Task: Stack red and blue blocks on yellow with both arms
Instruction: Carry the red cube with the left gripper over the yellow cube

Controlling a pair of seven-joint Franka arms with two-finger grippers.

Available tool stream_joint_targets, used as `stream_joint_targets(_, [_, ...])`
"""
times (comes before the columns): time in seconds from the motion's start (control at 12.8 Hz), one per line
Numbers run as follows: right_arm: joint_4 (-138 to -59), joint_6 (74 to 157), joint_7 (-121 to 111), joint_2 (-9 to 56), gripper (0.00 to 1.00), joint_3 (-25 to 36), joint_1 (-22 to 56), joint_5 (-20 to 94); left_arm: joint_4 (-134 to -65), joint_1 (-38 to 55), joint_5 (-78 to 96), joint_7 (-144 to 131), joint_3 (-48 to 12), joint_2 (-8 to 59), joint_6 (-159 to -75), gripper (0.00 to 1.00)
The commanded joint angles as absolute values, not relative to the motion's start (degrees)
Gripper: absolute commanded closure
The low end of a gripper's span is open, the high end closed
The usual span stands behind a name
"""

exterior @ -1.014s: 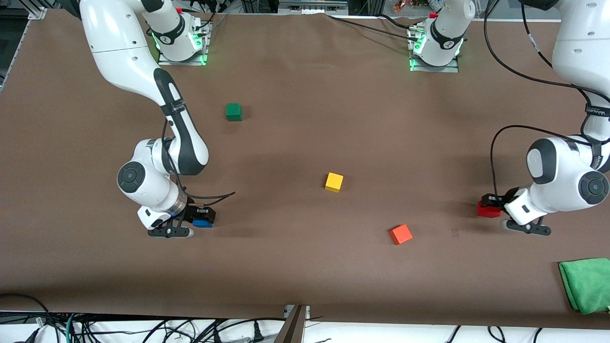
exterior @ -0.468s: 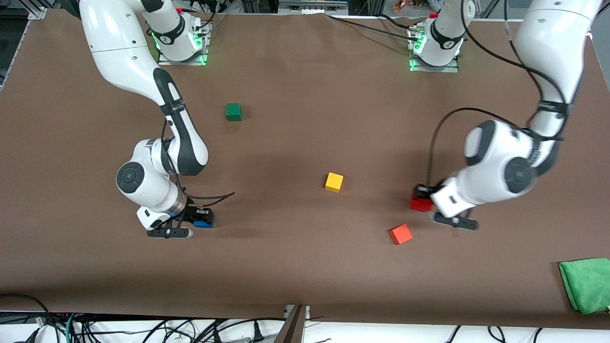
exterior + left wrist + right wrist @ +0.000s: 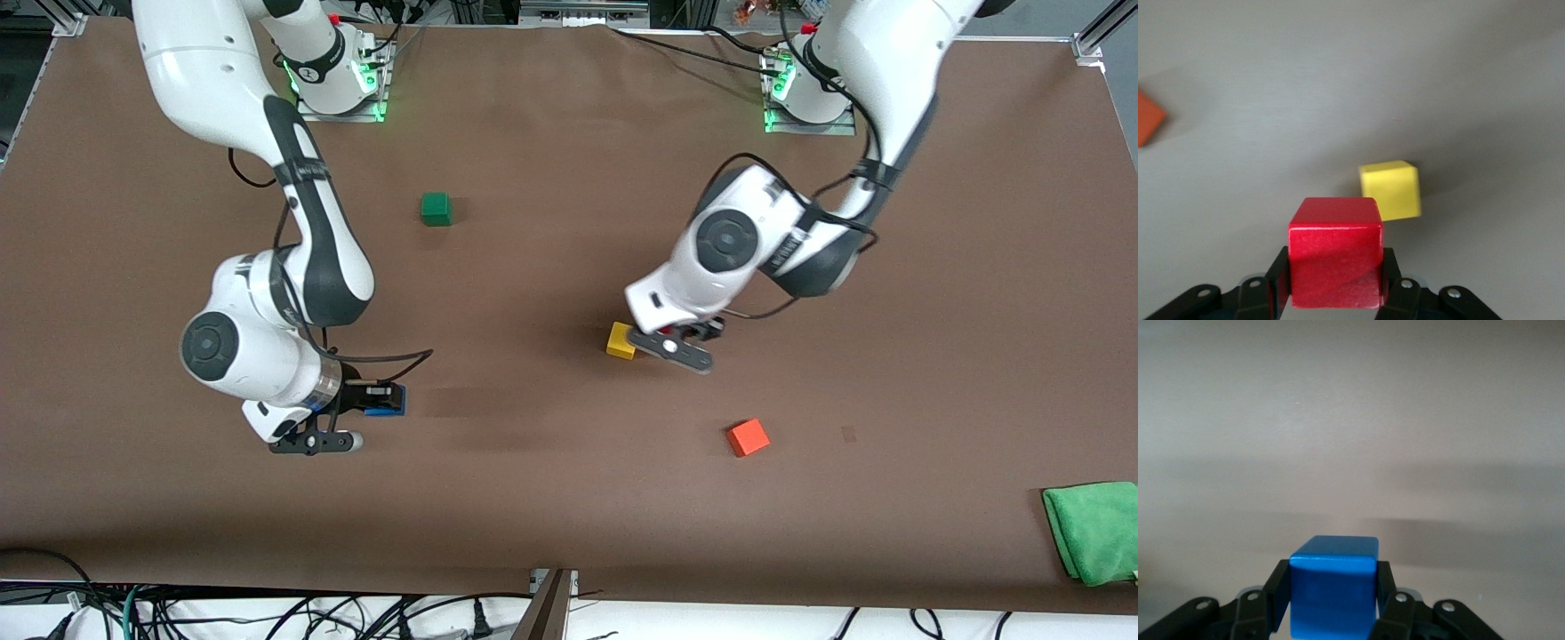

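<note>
My left gripper [image 3: 683, 338] is shut on the red block [image 3: 1335, 252] and holds it in the air just beside the yellow cube [image 3: 621, 341], toward the left arm's end. In the left wrist view the yellow cube [image 3: 1390, 189] lies on the table just past the red block. In the front view the left wrist hides the red block. My right gripper [image 3: 380, 400] is shut on the blue block [image 3: 389, 400] and holds it a little above the table toward the right arm's end. The blue block [image 3: 1333, 593] fills the right gripper [image 3: 1331, 603] in its wrist view.
An orange cube [image 3: 748, 436] lies nearer the front camera than the yellow cube; it also shows in the left wrist view [image 3: 1148, 119]. A dark green cube [image 3: 436, 208] sits nearer the bases. A green cloth [image 3: 1093, 531] lies at the table's corner, left arm's end.
My left arm has swung the red block from the left arm's end of the table to just beside the yellow cube. My right gripper has risen slightly with the blue block.
</note>
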State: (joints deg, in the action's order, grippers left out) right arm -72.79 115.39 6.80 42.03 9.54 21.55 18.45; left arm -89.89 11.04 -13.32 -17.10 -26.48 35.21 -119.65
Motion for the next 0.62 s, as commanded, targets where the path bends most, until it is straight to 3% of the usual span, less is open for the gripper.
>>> stream_joint_targets(0.0, [-66.38, 108.65, 12.02, 42.10, 0.73, 10.11, 23.02, 18.72, -84.83, 13.88, -15.03, -17.58, -25.05, 39.37, -118.91, 1.00])
stream_joint_targets(0.55, [-64.42, 108.98, 20.65, 42.54, 0.72, 9.84, 26.81, 15.21, -82.44, 23.12, -16.26, -18.81, -18.46, 42.27, -119.44, 1.00])
